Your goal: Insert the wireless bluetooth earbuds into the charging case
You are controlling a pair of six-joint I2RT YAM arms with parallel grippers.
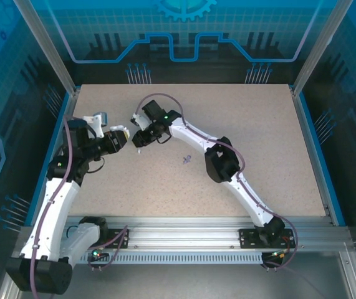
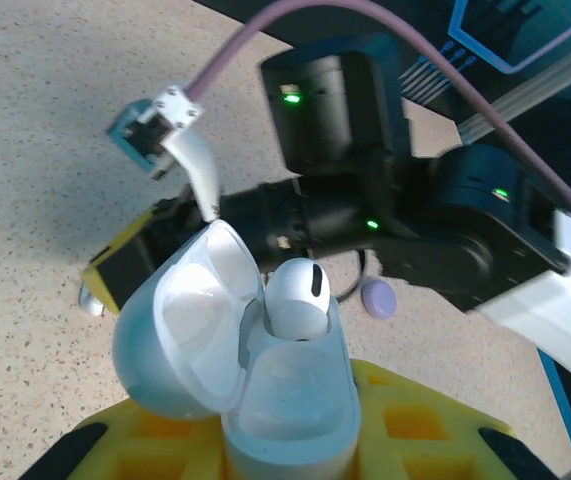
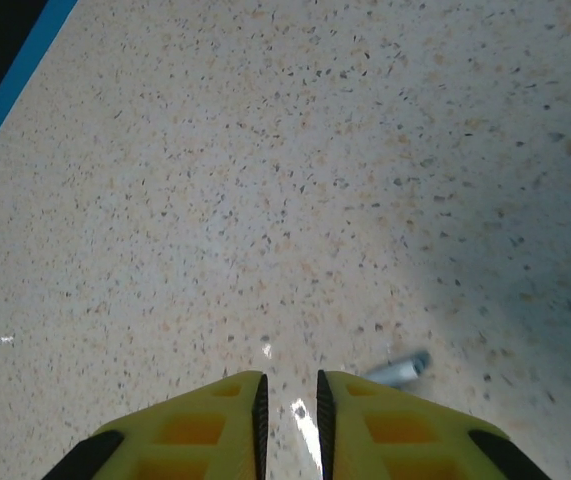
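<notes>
With our left gripper (image 2: pixel 270 450) clamping the case (image 2: pixel 295 395) and right gripper (image 3: pixel 287 400) narrow, a bump may tip the proud mid-frame earbud (image 2: pixel 298 298) out.

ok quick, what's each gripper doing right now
left gripper: closed on the open charging case
right gripper: nearly closed, a pale sliver in the gap; grip cannot be told

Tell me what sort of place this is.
Probably a lab robot workcell, not a home: a speckled tabletop fenced by blue printed panels on aluminium posts, with an aluminium rail along its near edge.
</notes>
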